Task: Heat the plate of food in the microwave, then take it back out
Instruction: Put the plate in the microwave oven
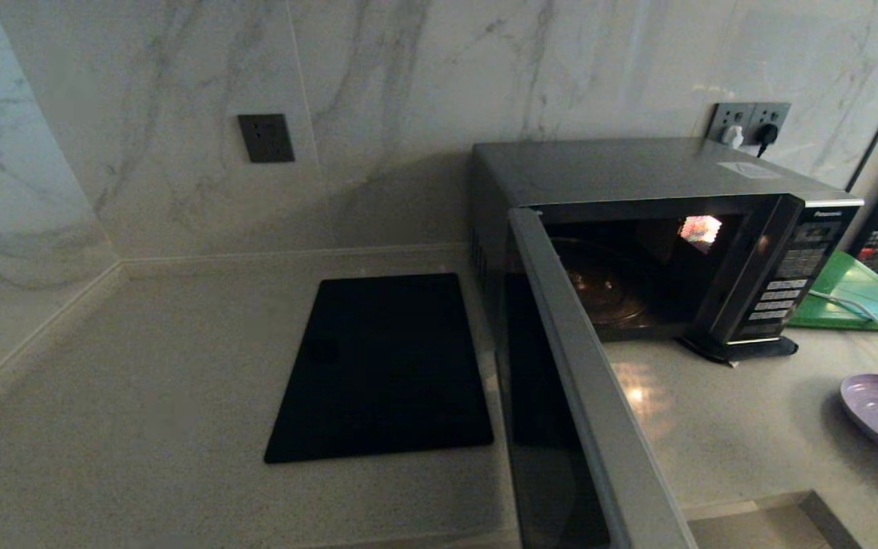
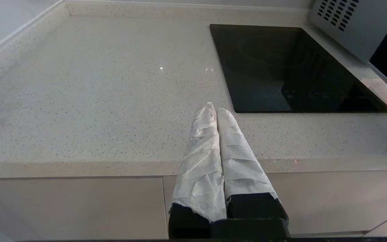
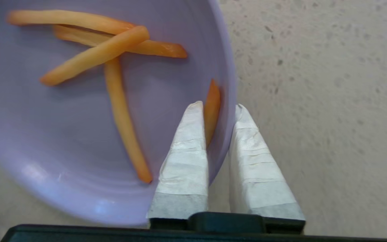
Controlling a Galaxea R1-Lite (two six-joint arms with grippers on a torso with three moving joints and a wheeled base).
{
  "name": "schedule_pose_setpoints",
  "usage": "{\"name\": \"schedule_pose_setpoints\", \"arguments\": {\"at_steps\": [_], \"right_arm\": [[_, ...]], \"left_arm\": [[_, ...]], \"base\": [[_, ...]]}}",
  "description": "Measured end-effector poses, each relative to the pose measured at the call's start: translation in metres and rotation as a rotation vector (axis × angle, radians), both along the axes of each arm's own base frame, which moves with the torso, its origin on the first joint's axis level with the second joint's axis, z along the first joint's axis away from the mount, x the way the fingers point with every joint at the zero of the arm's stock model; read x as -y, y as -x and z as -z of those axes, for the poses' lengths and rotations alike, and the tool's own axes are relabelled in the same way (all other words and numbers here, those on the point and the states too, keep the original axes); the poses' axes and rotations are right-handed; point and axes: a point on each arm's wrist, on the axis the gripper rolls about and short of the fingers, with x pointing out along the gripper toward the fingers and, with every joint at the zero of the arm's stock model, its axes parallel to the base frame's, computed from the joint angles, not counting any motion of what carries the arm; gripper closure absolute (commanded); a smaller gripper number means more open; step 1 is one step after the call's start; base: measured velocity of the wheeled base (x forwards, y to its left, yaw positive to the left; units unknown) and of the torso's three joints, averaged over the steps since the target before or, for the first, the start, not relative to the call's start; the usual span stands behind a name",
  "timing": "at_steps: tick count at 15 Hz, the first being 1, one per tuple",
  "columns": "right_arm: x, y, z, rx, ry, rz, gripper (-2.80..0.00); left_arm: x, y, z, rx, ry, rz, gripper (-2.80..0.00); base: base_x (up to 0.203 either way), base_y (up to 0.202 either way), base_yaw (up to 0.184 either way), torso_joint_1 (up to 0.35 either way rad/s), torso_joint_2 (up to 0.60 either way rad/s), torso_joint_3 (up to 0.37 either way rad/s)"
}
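Door (image 1: 599, 427): in the head view, the part nearest the camera; it is swung wide open off the microwave (image 1: 637, 175) and juts out past the counter edge.
Microwave: silver-grey box on the countertop (image 1: 142, 381) against the marble wall, cavity lit, button panel (image 1: 786, 286) on its right side.
Plate of food (image 1: 877, 408): on the counter to the right of the microwave and in front of it, outside the cavity, cut off by the frame edge; a few orange sticks lie on it.
Black panel (image 1: 386, 366): flat on the counter just left of the microwave.
Green board (image 1: 858, 293): just right of the microwave, beside the button panel.
Left gripper (image 2: 216, 109): in the left wrist view, wrapped fingers pressed together, clenched on nothing, above the counter's front edge, to the left of the microwave and near the black panel.
Right gripper (image 3: 217, 109): in the right wrist view, at the plate's rim; one wrapped finger lies inside the plate, the other outside, pinching the rim between them.
Fries (image 3: 106, 50): several crossed on the lavender plate; one short piece lies at the rim between the fingers.
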Motion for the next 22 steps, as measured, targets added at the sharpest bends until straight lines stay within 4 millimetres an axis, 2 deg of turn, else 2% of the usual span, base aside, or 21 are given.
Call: {"name": "schedule_pose_setpoints", "arguments": {"at_steps": [7,11,15,19,22], "right_arm": [[-0.023,0.022,-0.044,0.071,0.017,-0.065,0.00],[-0.051,0.034,-0.066,0.104,-0.023,-0.157,0.00],[-0.077,0.035,-0.082,0.127,-0.016,-0.230,0.00],[-0.091,0.034,-0.090,0.177,-0.034,-0.288,0.00],[-0.111,0.031,-0.099,0.250,-0.096,-0.460,0.00]], "left_arm": [[0.000,0.000,0.000,0.000,0.000,0.000,0.00],[0.000,0.000,0.000,0.000,0.000,0.000,0.00],[0.000,0.000,0.000,0.000,0.000,0.000,0.00],[0.000,0.000,0.000,0.000,0.000,0.000,0.00],[0.000,0.000,0.000,0.000,0.000,0.000,0.00]], "base": [[0.000,0.000,0.000,0.000,0.00,0.000],[0.000,0.000,0.000,0.000,0.00,0.000],[0.000,0.000,0.000,0.000,0.00,0.000],[0.000,0.000,0.000,0.000,0.00,0.000],[0.000,0.000,0.000,0.000,0.00,0.000]]}}
